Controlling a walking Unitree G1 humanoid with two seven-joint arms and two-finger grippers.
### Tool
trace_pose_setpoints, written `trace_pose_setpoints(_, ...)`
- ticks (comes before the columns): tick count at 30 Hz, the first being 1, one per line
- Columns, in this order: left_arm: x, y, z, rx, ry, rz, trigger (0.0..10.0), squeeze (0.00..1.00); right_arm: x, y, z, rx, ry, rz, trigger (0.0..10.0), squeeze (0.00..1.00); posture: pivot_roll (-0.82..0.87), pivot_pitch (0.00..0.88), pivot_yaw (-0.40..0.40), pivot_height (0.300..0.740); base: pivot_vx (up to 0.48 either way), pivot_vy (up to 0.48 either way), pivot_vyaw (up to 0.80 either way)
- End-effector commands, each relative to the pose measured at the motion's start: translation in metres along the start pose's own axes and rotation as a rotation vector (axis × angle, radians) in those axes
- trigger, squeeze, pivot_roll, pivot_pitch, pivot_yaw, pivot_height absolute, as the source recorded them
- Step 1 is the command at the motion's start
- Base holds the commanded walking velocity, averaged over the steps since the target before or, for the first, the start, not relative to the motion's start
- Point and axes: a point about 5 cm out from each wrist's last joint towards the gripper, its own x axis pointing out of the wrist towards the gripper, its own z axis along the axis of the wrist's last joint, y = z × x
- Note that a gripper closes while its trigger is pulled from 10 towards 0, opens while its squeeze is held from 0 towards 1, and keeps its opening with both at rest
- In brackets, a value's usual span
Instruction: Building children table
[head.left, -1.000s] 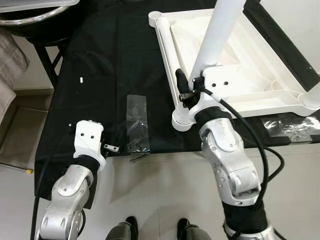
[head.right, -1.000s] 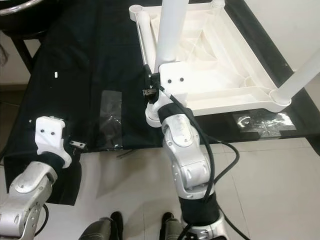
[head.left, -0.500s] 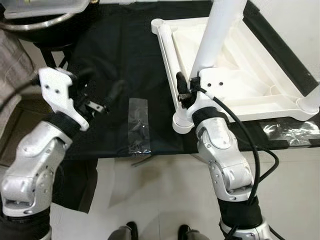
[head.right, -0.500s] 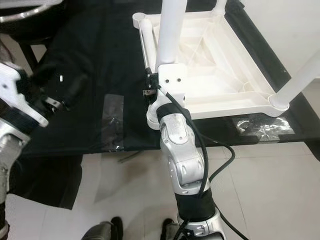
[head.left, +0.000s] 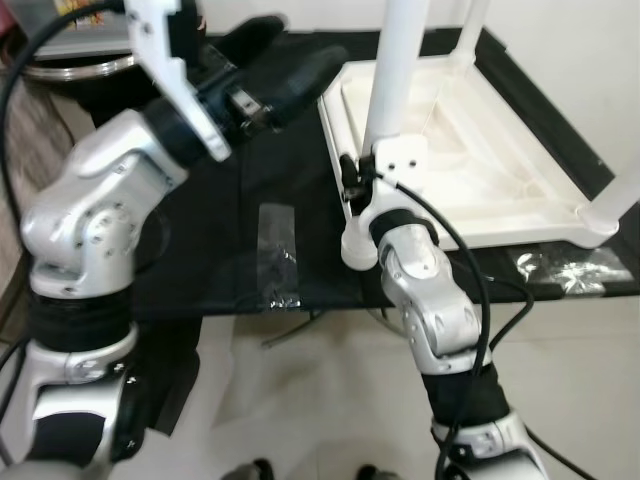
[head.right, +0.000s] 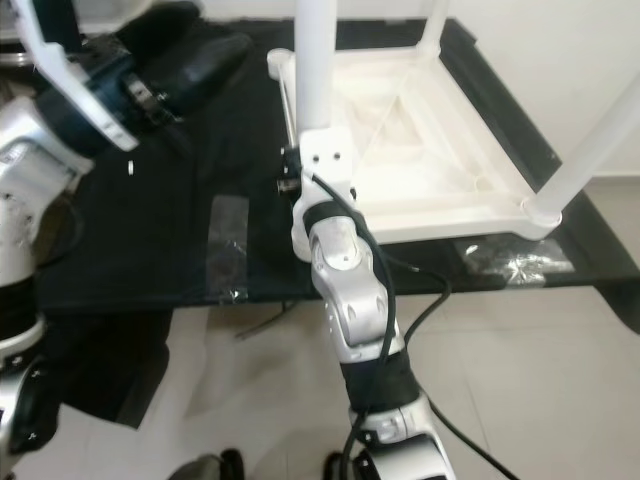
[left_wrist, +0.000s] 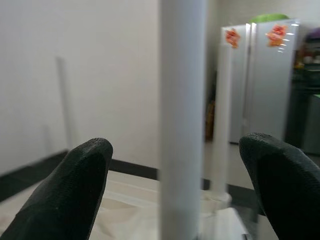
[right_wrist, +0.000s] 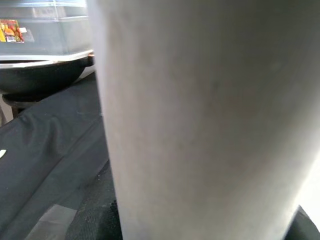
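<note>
the left gripper (head.left: 290, 62) has swung up from the near edge of the black cloth (head.left: 250, 170), where it hung a second ago, and now reaches across toward the white leg (head.left: 392, 70), which serves as the landmark here. its fingers (left_wrist: 70, 190) are spread wide, and in the left wrist view the leg stands upright between them, not yet touched. on the cloth, to the left of the leg and nearer the robot, lies an empty clear plastic bag (head.left: 277, 250), flat and well apart from both grippers.

the leg itself stands upright on the near left corner of the upturned white table top (head.left: 480, 190), which rests on the cloth. the right gripper (head.left: 352, 180) stays at the foot of the leg, and its wrist view looks straight at the leg from very close; whether its fingers pinch the leg or merely press beside it cannot be told. two more legs stand to the right of this one.

the left arm coming in suggests a second hold higher up the leg, probably to steady or turn it home.
</note>
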Motion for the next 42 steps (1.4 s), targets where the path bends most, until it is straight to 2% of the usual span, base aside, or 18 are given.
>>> trace_pose_setpoints(1, 0.004, -0.002, -0.006, -0.027, 0.028, -0.029, 10.0, 0.00, -0.002, 0.001, -0.027, 0.004, 0.123, 0.005, 10.0, 0.00, 0.12, 0.183, -0.002, 0.740, 0.000, 0.000, 0.00)
trace_pose_setpoints(4, 0.023, -0.008, -0.009, -0.085, 0.028, -0.087, 10.0, 0.00, -0.001, 0.006, -0.026, 0.012, 0.117, 0.020, 10.0, 0.00, 0.12, 0.179, 0.001, 0.740, 0.000, 0.000, 0.00)
trace_pose_setpoints(5, 0.023, -0.008, -0.009, -0.085, 0.028, -0.087, 10.0, 0.00, -0.001, 0.006, -0.026, 0.012, 0.117, 0.020, 10.0, 0.00, 0.12, 0.179, 0.001, 0.740, 0.000, 0.000, 0.00)
trace_pose_setpoints(8, 0.037, -0.009, -0.011, -0.090, 0.043, -0.116, 10.0, 0.00, 0.000, 0.009, -0.026, 0.022, 0.112, 0.028, 10.0, 0.00, 0.12, 0.176, 0.006, 0.740, 0.000, 0.000, 0.00)
trace_pose_setpoints(11, 0.042, -0.008, -0.012, -0.086, 0.053, -0.112, 10.0, 0.00, 0.000, 0.010, -0.026, 0.023, 0.110, 0.029, 10.0, 0.00, 0.12, 0.177, 0.008, 0.740, 0.000, 0.000, 0.00)
trace_pose_setpoints(14, 0.055, -0.008, -0.016, -0.065, 0.102, -0.121, 10.0, 0.00, 0.001, 0.011, -0.026, 0.028, 0.105, 0.030, 10.0, 0.00, 0.12, 0.178, 0.011, 0.740, 0.000, 0.000, 0.00)
trace_pose_setpoints(22, 0.068, -0.005, -0.021, -0.043, 0.169, -0.122, 10.0, 0.00, 0.001, 0.012, -0.025, 0.036, 0.098, 0.029, 10.0, 0.00, 0.12, 0.180, 0.017, 0.740, 0.000, 0.000, 0.00)
trace_pose_setpoints(23, 0.070, -0.004, -0.022, -0.035, 0.178, -0.119, 1.6, 0.00, 0.001, 0.012, -0.025, 0.038, 0.096, 0.028, 10.0, 0.00, 0.12, 0.180, 0.018, 0.740, 0.000, 0.000, 0.00)
trace_pose_setpoints(24, 0.073, -0.003, -0.021, -0.032, 0.182, -0.123, 0.0, 0.00, 0.001, 0.012, -0.025, 0.044, 0.094, 0.024, 10.0, 0.00, 0.12, 0.181, 0.021, 0.740, 0.000, 0.000, 0.00)
trace_pose_setpoints(41, 0.082, -0.003, -0.016, -0.020, 0.193, -0.166, 0.0, 0.00, 0.001, 0.006, -0.019, 0.090, 0.072, 0.031, 10.0, 0.00, 0.13, 0.187, 0.031, 0.740, 0.000, 0.000, 0.00)
trace_pose_setpoints(42, 0.082, -0.003, -0.016, -0.019, 0.194, -0.173, 0.0, 0.00, 0.002, 0.003, -0.015, 0.122, 0.052, 0.059, 10.0, 0.90, 0.13, 0.187, 0.033, 0.740, 0.000, 0.000, 0.00)
